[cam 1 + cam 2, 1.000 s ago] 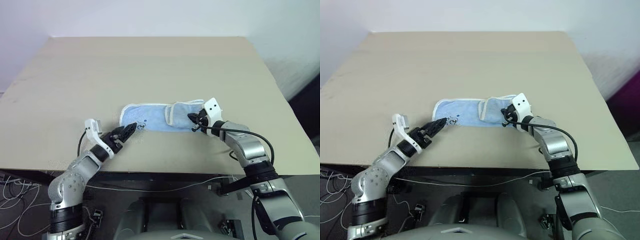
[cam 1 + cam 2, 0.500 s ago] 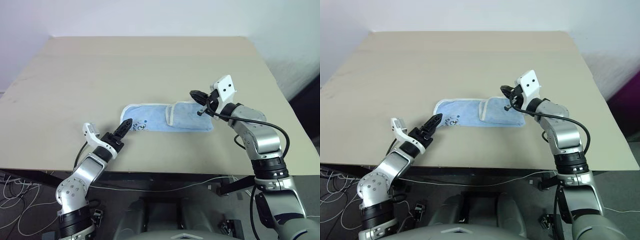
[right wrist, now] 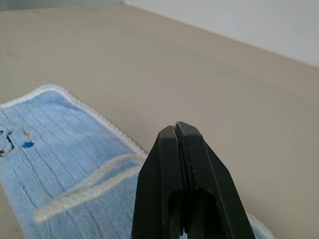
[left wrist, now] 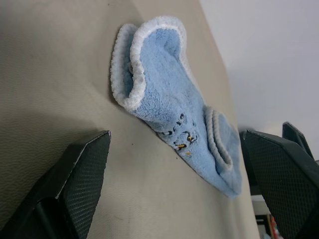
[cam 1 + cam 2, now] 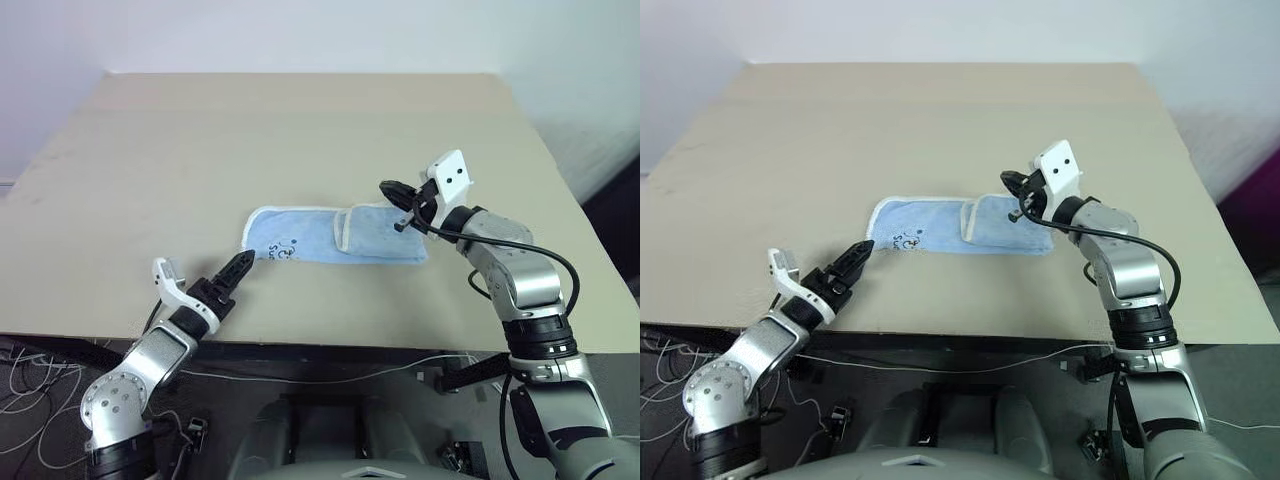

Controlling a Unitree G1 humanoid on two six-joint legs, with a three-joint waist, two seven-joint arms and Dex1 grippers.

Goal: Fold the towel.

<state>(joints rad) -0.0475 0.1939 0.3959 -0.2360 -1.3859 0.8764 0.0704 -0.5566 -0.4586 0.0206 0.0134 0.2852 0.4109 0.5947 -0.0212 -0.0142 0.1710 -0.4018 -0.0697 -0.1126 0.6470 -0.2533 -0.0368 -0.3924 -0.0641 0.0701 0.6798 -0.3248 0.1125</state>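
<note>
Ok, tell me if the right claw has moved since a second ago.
Yes. The right claw, shut and empty, has lifted off the towel, from its right end to above its far edge.

towel: the light blue terry towel with white stitched edging [image 5: 333,234] lies on the beige table [image 5: 300,130], stretched left to right, nearer the table's front edge than its back
fold: the towel's right part is doubled over onto itself, the flap's edge lying right of the middle
printed mark: the small dark printed mark [image 5: 280,250] sits on the towel's left part, near its front edge
left gripper: the left gripper of two black fingers [image 5: 237,268] is just in front of the towel's left end, apart from it
right gripper: the right gripper of two black fingers [image 5: 389,187] hangs above the towel's right end, off the cloth
</note>
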